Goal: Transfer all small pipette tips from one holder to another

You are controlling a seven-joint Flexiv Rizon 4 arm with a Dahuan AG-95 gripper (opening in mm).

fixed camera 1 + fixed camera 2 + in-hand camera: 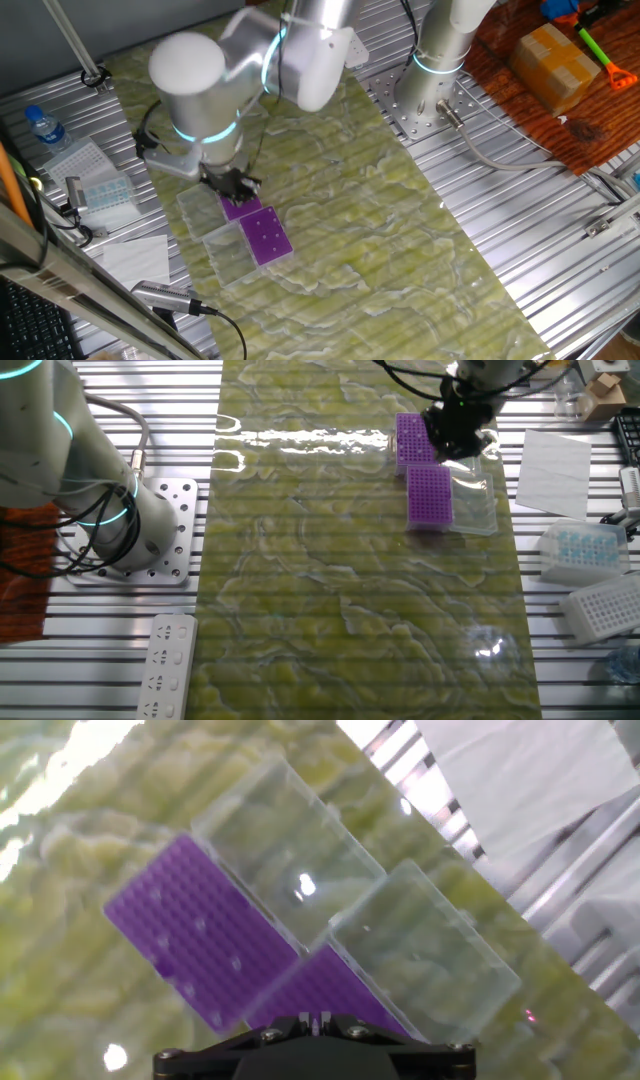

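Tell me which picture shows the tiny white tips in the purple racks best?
The hand view: the small pipette tips show as pale dots on the purple rack. One fixed view shows faint dots; the other shows the grid of holes.

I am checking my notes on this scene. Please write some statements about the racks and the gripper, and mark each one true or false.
1. Two purple racks lie on the green mat. True.
2. The gripper hangs above the racks. True.
3. The clear lids are closed over the racks. False: they lie open beside them.
4. The water bottle stands on the mat. False: it is off the mat, on the metal table.
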